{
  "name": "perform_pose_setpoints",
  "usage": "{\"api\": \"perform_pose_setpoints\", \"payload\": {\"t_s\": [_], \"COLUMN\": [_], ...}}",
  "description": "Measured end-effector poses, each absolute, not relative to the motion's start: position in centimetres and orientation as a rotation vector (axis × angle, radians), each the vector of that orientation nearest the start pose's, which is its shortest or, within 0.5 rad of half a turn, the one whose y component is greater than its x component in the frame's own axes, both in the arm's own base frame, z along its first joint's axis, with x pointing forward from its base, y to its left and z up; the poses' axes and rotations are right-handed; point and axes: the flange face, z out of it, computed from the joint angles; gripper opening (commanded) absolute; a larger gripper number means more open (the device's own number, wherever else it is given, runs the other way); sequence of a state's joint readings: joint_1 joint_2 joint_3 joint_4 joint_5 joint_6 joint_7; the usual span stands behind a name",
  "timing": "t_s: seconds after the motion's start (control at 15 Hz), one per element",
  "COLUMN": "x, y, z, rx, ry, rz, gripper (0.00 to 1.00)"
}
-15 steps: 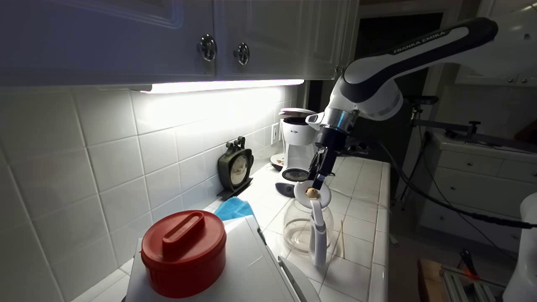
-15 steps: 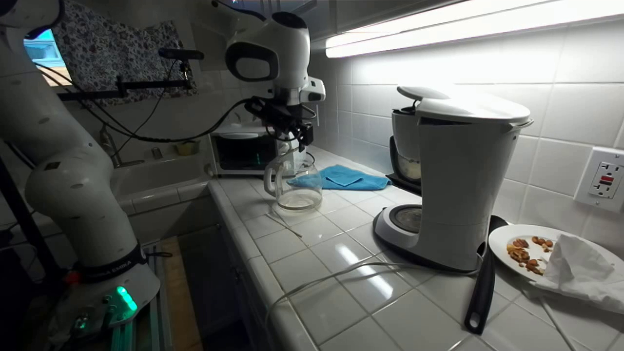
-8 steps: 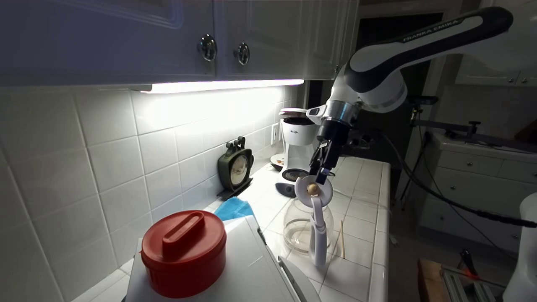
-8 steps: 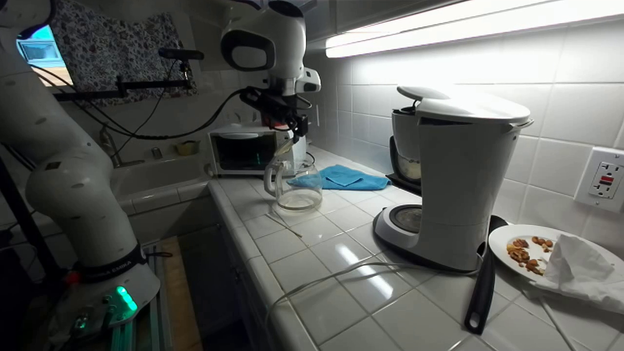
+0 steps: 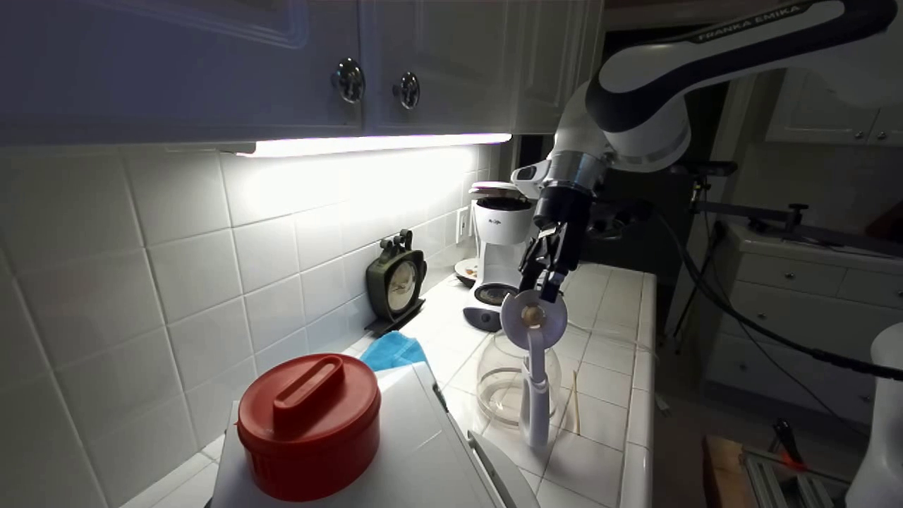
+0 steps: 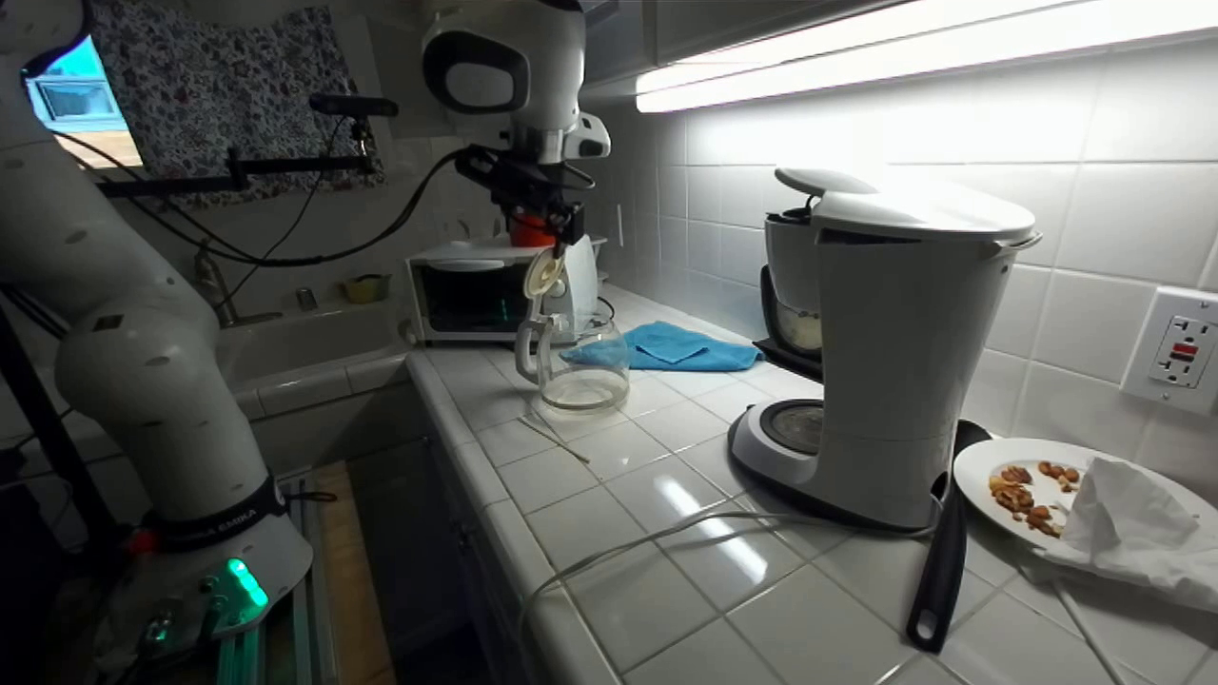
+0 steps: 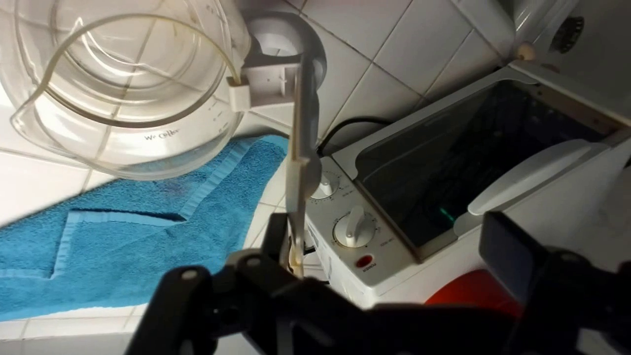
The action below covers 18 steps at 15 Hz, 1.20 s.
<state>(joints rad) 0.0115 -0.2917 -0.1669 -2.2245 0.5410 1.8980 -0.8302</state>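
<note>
Wrist view: black 2-finger gripper [image 7: 389, 246] has jaws spread wide, nothing clamped; raised round white plastic lid [image 7: 297, 192] stands just inside 1 jaw, contact unclear. Its clear glass carafe [image 7: 128, 118] is below the jaws, w/ blue cloth towel [image 7: 162, 261] & boxy white toaster oven [image 7: 434, 187] also nr them.

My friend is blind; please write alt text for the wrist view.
An open gripper at the raised lid of a glass carafe, one finger close to the lid. A blue towel lies near the carafe; a toaster oven fills the picture's right.
</note>
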Motion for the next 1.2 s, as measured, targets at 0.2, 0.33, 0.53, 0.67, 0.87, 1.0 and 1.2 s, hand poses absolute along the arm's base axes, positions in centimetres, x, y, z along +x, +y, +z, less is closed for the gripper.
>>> {"api": "perform_pose_setpoints", "payload": {"t_s": [0.2,0.33,0.53,0.67,0.87,1.0,1.2], "x": [46.3,46.2,46.1,46.1,46.1,46.0,45.9], "y": [-2.9,-2.4,-1.7,-1.3,-0.8,-0.4,0.0], "z": [50.4,50.6,51.0,51.3,51.6,51.6,51.1], "rx": [-2.512,-2.501,-2.488,-2.484,-2.478,-2.465,-2.450], "ry": [-0.669,-0.684,-0.701,-0.709,-0.726,-0.733,-0.733], "rz": [-0.260,-0.240,-0.216,-0.208,-0.198,-0.166,-0.112], "gripper": [1.00,1.00,1.00,1.00,1.00,1.00,1.00]}}
